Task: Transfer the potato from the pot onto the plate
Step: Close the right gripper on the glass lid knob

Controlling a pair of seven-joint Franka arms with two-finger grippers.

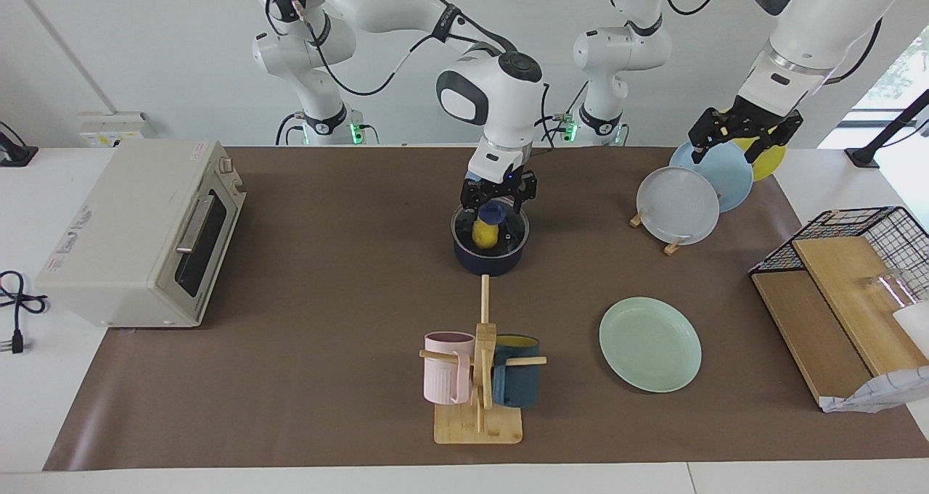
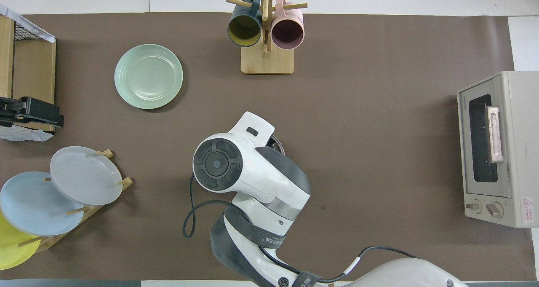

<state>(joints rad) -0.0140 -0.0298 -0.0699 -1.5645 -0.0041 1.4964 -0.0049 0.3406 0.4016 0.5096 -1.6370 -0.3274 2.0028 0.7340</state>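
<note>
The right arm is seen reaching from its base to mid-table, wrist pointed straight down, with the right gripper (image 1: 498,205) just above the mouth of the pot (image 1: 490,256). Its fingers are spread wide above the potato (image 1: 485,233), which stands upright inside the pot. The left arm waits at its own end of the table; the left gripper (image 1: 745,140) hangs beside the rack of plates (image 1: 678,205), fingers spread wide, nothing held.

In the facing view the pot, potato and right gripper are plainly shown. In the overhead view these are covered by the right arm's wrist housing; only a sliver of pot rim (image 2: 278,143) is visible at 2 o'clock of the housing, and the left gripper (image 2: 29,112) appears at the picture's edge.

The plate (image 1: 650,344) lies empty on the brown mat (image 1: 326,291), at about 4 o'clock from the pot in the facing view, farther from the robots and toward the left arm's end. The mug stand (image 1: 480,378), holding a pink mug (image 1: 444,367) and a teal mug (image 1: 517,371), is at 6 o'clock from the pot. A toaster oven (image 1: 138,236) sits at the right arm's end, a wire basket with wooden boards (image 1: 849,283) at the left arm's end. White wall is seen past the arm bases.
</note>
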